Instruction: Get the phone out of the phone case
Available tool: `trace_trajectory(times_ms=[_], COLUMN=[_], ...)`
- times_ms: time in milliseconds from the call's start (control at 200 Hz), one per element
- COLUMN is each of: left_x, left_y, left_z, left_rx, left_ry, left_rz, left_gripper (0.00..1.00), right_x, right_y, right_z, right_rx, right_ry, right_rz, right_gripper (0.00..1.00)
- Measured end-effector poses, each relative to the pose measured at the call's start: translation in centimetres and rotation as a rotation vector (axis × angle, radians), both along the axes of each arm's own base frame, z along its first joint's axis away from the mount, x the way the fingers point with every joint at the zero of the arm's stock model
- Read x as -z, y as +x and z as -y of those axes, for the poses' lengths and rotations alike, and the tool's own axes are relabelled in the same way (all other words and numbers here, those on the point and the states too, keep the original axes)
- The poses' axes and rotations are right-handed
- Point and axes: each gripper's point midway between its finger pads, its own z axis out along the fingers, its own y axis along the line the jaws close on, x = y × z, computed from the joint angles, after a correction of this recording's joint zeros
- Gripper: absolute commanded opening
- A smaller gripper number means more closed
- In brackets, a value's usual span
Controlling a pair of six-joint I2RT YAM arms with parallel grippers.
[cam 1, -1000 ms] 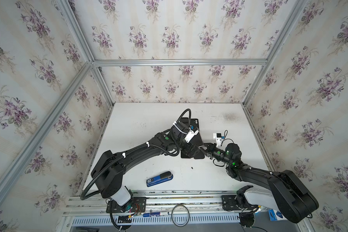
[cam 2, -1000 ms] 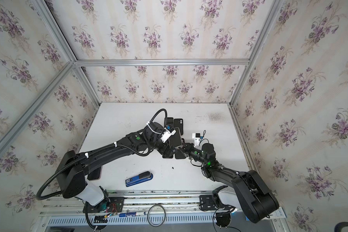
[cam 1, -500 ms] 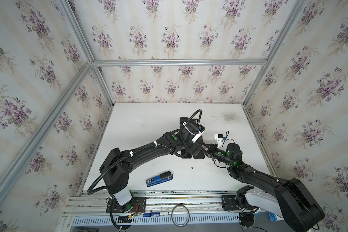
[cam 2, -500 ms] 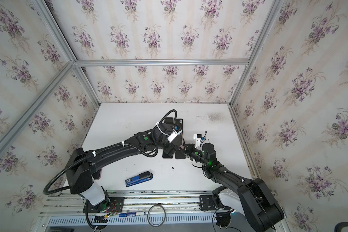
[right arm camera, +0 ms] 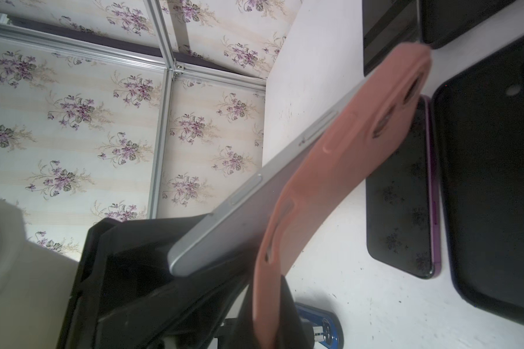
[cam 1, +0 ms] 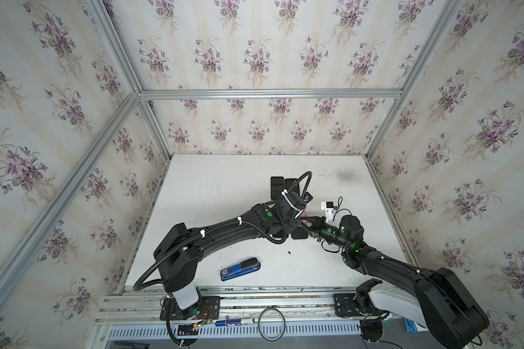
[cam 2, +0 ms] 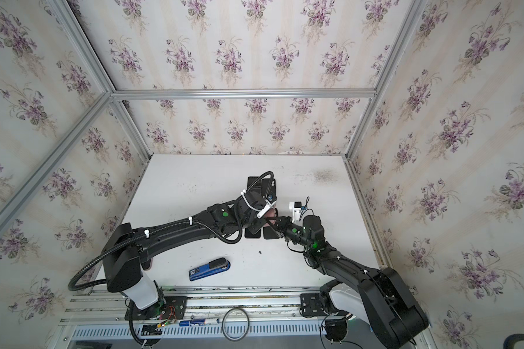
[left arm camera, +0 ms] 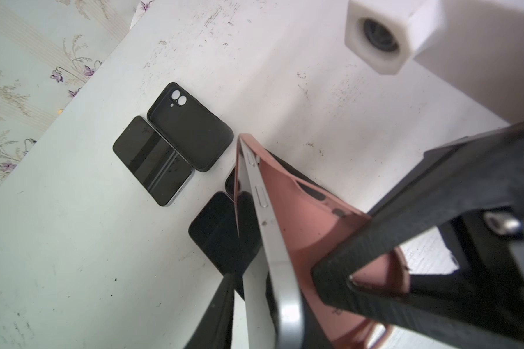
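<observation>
Roughly halfway; holding phone (left arm camera: 266,229) aloft over the table (cam 1: 224,196), one end peeled free of pink case (right arm camera: 330,181), camera end lodged inside; clamping bare end, seemingly, in left gripper (right arm camera: 182,263); pinching case's loose wall tight in right gripper (left arm camera: 354,279); remains to pull fully apart.

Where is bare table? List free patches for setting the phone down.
Free: the stretch of white table between left wall and left arm; the near strip right of the blue stapler. Crowded: the middle, where black phones and cases lie below the raised pink rubbery case.
</observation>
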Motion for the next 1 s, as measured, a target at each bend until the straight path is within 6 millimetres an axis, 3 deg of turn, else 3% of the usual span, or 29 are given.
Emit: trace_trajectory(times_ms=[130, 275, 460, 545, 735, 874, 999], left_x=[-0.3, -1.4, -4.4, -4.8, -1.7, 1.6, 2.5], left_y=[-0.2, 0.3, 2.1, 3.0, 5.9, 10.0, 11.0], left_z=[-0.8, -2.8, -7.8, -9.9, -13.6, -19.3, -21.6], left_rx=[-0.001, -0.023, -0.08, -0.085, -0.086, -0.244, -0.293], left_ry=[0.005, 0.016, 0.026, 0.031, 0.153, 0.425, 0.501], left_rz=[0.017, 0.068, 0.192, 0.235, 0.295, 0.296, 0.296], left_gripper=[0.0, 0.0, 0.0, 0.0, 0.0, 0.0, 0.0], right_x=[-0.6, -1.3, -1.3, -0.8, 0.4, 2.3, 3.5], right_y=[-0.2, 0.2, 1.8, 3.0, 7.2, 10.8, 12.3], right_z=[-0.6, -1.1, -1.9, -2.5, -5.3, -6.6, -7.2], right_rx=[-0.021, -0.034, -0.034, -0.026, -0.019, 0.029, 0.053], right_ry=[0.005, 0.004, -0.032, -0.054, -0.101, -0.142, -0.164], right_rz=[0.011, 0.006, -0.044, -0.069, -0.114, -0.161, -0.204], right_gripper=[0.0, 0.0, 0.0, 0.0, 0.0, 0.0, 0.0])
